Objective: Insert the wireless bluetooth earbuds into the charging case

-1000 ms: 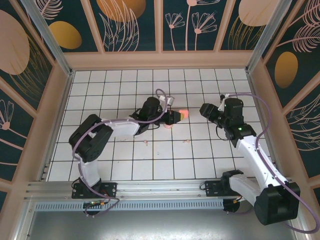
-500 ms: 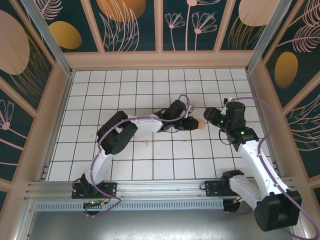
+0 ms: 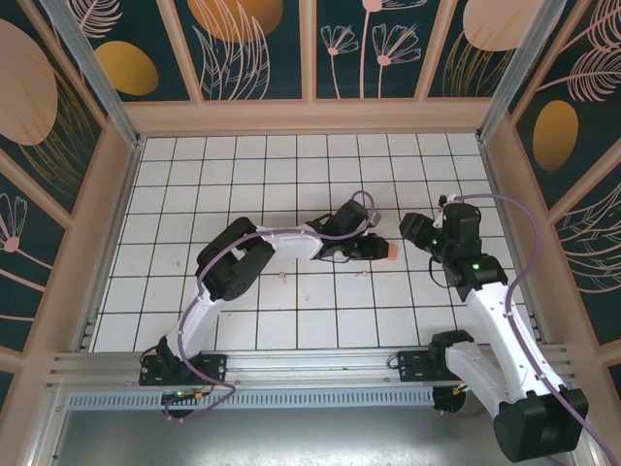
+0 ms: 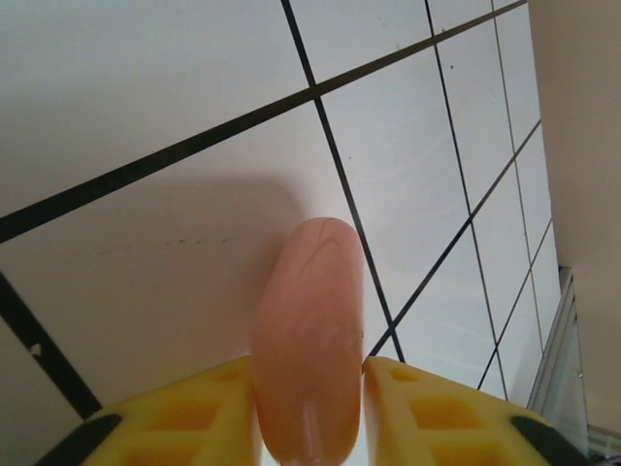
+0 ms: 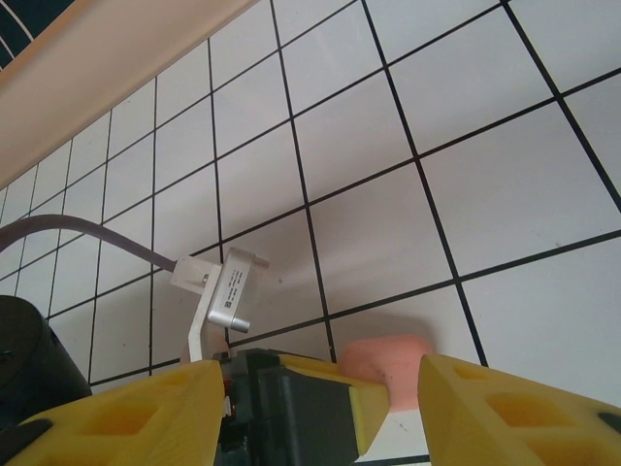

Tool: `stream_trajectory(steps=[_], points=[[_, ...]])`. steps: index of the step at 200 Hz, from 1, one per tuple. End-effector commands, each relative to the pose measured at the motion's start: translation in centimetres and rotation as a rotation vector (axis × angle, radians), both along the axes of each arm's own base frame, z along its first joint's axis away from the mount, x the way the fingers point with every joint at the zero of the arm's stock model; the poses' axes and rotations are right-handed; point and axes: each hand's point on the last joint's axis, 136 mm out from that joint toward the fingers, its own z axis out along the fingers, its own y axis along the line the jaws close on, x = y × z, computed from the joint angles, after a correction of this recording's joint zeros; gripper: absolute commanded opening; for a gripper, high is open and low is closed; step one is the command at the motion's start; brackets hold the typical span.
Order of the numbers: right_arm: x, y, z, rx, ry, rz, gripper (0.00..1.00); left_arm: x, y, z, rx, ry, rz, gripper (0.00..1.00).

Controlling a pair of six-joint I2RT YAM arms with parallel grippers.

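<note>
Case [image 4: 310, 311] is being gripped edgewise by left gripper [image 4: 310, 388]; right gripper [image 5: 325, 413] is being held open beside it. Top view: earbuds [image 3: 363, 275] lying loose nearer.

A robotics lab test cell: a white grid-tiled counter [image 3: 243, 165] boxed in by leaf-patterned wall panels [image 3: 252, 49] and aluminium frame posts [image 3: 92, 73], with the left arm [image 3: 228, 267] and right arm [image 3: 500, 316] bolted at its near edge.

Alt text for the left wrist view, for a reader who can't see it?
The left gripper holds the salmon-pink charging case edge-on between its yellow jaws, seen from close behind. Beyond it lies the white tiled floor with black grout lines, a soft shadow beside the case, and a beige wall at the right edge.
</note>
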Motion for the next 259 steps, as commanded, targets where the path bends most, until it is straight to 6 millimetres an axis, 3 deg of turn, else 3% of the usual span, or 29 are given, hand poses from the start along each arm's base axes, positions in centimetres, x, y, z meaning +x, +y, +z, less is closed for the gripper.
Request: stream_trajectory(steps=[1,35,62,85,106,143,166,259], points=[[-0.4,-0.9,-0.2,-0.035,0.003,-0.024,0.55,0.6,0.6,0.1,0.051,-0.018,0.019,0.38],[-0.5,-0.7,0.4,-0.025,-0.008,-0.016,0.55,1.2,1.4,1.8,0.098,-0.088,0.021,0.48],[-0.5,-0.6,0.5,-0.020,-0.009,-0.009,0.56,2.0,2.8,4.4,0.156,-0.180,0.040,0.52],[-0.5,-0.4,0.6,-0.016,-0.015,0.000,0.56,3.0,5.4,6.0,0.253,-0.257,0.080,0.54],[-0.5,-0.2,0.5,-0.011,-0.012,0.008,0.56,4.0,8.4,6.3,0.358,-0.288,0.109,0.54],[-0.5,-0.1,0.4,-0.013,-0.007,0.017,0.56,5.4,13.9,5.6,0.547,-0.304,0.141,0.55],[-0.4,0.0,0.4,-0.008,-0.006,0.021,0.56,5.8,15.7,4.6,0.632,-0.301,0.145,0.55],[-0.6,0.2,0.4,0.010,-0.002,0.028,0.56,6.3,15.0,0.4,0.700,-0.255,0.081,0.60]])
